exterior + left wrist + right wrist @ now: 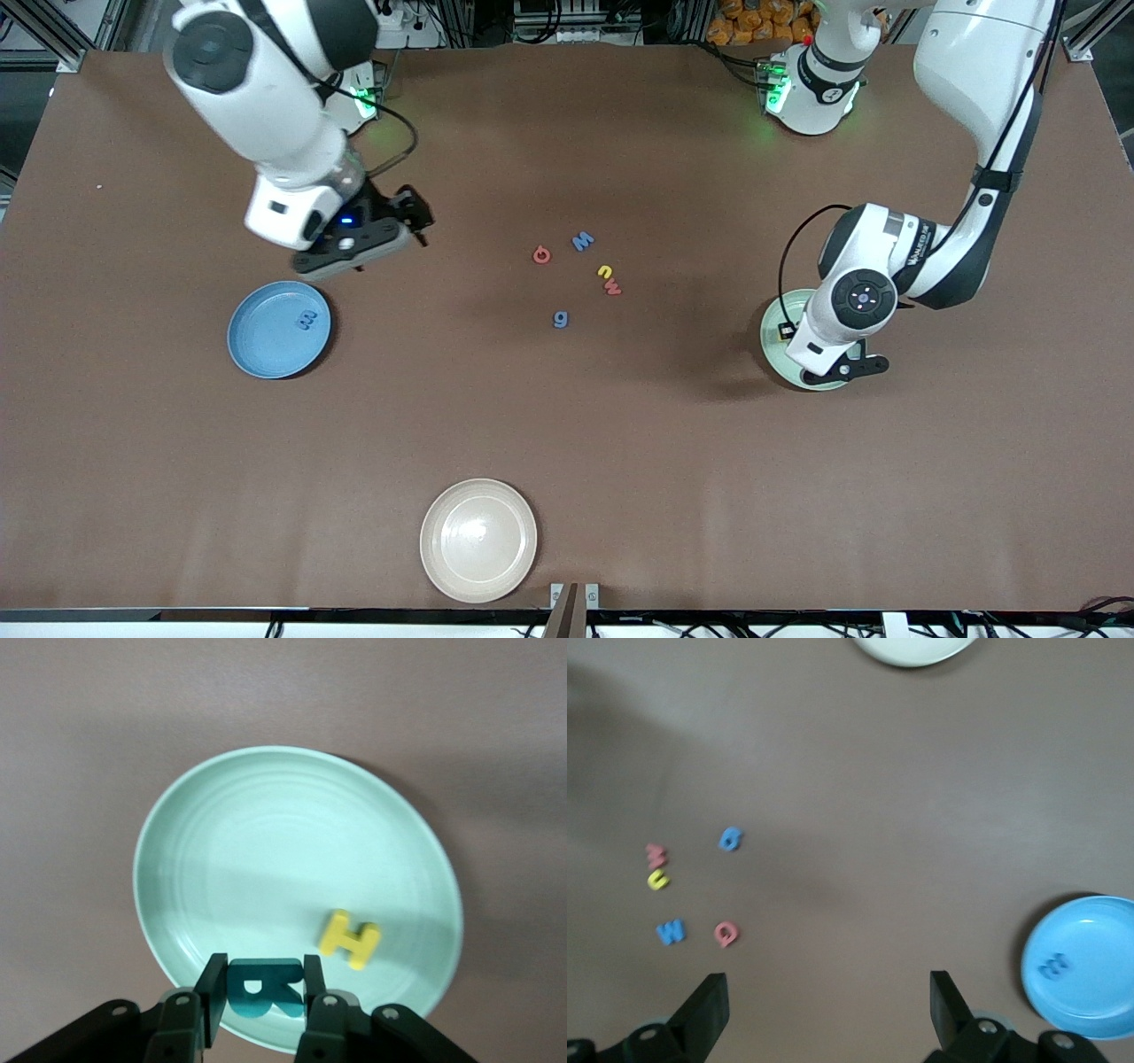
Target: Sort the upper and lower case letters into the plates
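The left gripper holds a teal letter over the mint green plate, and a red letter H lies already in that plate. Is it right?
Not quite: the letter H in the mint green plate is yellow, as the left wrist view shows. The left gripper does hold a teal letter over it.

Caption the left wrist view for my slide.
Left end effector holds a teal R over the mint plate, beside a yellow H.

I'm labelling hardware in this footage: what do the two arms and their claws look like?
Both arms have glossy white shells with dark grey joints and black cables looped alongside; green lights glow at their bases. The left claw has black fingers on a black body. The right claw matches it, with a blue light on its wrist.
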You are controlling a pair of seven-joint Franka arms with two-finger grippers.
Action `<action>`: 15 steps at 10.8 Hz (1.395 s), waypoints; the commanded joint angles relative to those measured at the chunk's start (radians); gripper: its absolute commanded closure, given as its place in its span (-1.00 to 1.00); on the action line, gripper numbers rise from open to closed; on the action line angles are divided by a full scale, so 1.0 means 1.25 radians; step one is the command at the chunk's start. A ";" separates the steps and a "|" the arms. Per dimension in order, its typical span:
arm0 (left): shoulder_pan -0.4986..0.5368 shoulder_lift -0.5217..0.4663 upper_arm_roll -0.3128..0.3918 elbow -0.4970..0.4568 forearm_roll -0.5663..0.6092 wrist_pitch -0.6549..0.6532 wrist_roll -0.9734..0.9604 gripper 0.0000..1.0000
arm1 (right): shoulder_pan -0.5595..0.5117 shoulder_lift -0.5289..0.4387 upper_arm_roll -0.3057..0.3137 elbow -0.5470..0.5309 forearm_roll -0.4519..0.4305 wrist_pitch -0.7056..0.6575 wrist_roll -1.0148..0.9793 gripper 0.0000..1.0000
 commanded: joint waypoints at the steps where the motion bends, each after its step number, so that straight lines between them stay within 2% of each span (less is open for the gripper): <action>1: 0.013 -0.022 -0.009 -0.029 0.028 0.012 0.049 -0.22 | 0.017 0.038 0.014 -0.003 0.000 0.029 0.007 -1.00; 2: 0.011 -0.023 -0.009 -0.029 0.028 0.012 0.048 -0.99 | 0.034 0.054 0.014 -0.004 0.000 0.045 0.017 -1.00; 3: 0.007 -0.023 -0.009 -0.029 0.028 0.011 0.042 -1.00 | 0.055 0.078 0.018 -0.004 -0.004 0.058 0.060 -1.00; 6: -0.008 -0.021 -0.010 -0.029 0.026 0.011 0.029 -1.00 | 0.142 0.149 0.037 -0.002 -0.114 0.104 0.252 -1.00; 7: -0.016 -0.021 -0.010 -0.029 0.026 0.011 0.007 -1.00 | 0.162 0.168 0.037 -0.002 -0.121 0.116 0.291 -1.00; 9: -0.016 -0.019 -0.018 -0.028 0.021 0.011 -0.019 -1.00 | 0.204 0.214 0.037 -0.002 -0.137 0.167 0.321 -1.00; 11: -0.016 -0.018 -0.020 -0.027 0.019 0.011 -0.019 -1.00 | 0.254 0.272 0.037 -0.002 -0.208 0.210 0.432 -1.00; 13: -0.016 -0.017 -0.020 -0.028 0.019 0.011 -0.023 -1.00 | 0.281 0.315 0.037 -0.002 -0.217 0.247 0.491 -1.00; 15: -0.014 -0.016 -0.020 -0.028 0.019 0.011 -0.027 -1.00 | 0.308 0.342 0.037 -0.002 -0.265 0.265 0.523 -1.00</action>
